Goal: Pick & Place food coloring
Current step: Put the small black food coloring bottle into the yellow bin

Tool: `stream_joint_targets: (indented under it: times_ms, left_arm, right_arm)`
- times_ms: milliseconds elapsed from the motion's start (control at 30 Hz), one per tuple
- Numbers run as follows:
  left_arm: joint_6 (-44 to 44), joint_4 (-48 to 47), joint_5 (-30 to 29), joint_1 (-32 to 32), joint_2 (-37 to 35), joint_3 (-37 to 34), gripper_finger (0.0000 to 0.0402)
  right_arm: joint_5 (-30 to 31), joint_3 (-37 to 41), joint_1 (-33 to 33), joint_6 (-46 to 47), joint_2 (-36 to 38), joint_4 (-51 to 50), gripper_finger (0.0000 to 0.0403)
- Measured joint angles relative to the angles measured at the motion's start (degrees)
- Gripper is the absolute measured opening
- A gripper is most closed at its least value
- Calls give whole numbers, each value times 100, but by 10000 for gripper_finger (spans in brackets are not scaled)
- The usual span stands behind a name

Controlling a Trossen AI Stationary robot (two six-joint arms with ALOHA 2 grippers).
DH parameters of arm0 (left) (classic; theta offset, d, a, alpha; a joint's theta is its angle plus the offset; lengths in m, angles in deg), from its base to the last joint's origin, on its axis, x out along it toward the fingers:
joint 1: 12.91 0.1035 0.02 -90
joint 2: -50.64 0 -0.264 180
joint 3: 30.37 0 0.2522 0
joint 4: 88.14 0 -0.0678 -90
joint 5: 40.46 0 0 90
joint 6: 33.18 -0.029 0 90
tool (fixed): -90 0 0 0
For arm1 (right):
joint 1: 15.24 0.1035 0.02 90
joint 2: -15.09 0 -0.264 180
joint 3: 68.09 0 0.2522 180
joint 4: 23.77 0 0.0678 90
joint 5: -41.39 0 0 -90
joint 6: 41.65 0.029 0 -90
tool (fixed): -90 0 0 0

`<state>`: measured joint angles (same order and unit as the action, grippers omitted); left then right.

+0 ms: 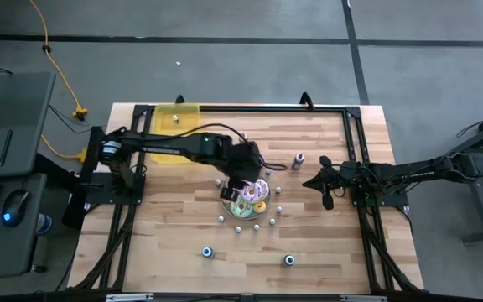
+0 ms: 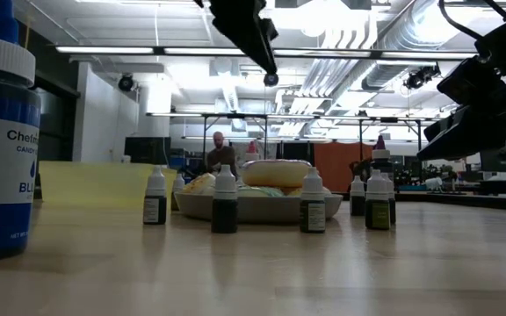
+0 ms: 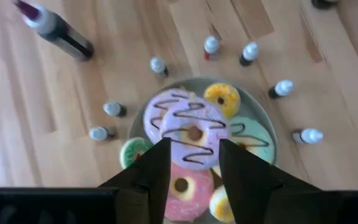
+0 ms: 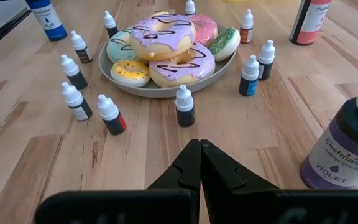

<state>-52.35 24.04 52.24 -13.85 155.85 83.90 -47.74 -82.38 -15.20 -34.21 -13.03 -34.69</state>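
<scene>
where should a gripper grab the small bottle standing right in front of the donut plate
Judging by its upright pose, take the small bottle from above, fingers closing on its dark body just under the white cap. Approach from the side away from the plate, whose rim sits close behind it.

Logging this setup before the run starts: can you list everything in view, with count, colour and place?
Small food coloring bottles: about a dozen, white caps, ringed around the plate.
Plate: one, grey, table centre.
Doughnuts: several, purple, pink, green and yellow frosting, piled on the plate.
Large bottles: violet-labelled, blue and a red one, farther out on the table.
Yellow bin: one, at the table's back edge.
Table: light wood.
Person: one, far in the room.
Left gripper: open, above the doughnuts.
Right gripper: shut, low at the right side.
</scene>
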Motion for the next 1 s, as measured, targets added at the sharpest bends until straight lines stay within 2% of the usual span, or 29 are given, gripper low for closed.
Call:
stream_joint_targets:
  times_ms: [300,433,733,1000]
  left_arm:
    - [-146,179,-280,-186,796,671,276]
    - [-195,262,-326,-221,1233,1030,314]
    - [37,218,-206,-206,2091,1828,315]
    - [393,619,8,-125,2592,1884,315]
  right_arm:
    - [0,0,-1,-1,0,-8,0]
    - [-1,1,1,0,0,-14,0]
    - [1,0,-1,0,0,-6,0]
    - [1,-1,0,0,1,-8,0]
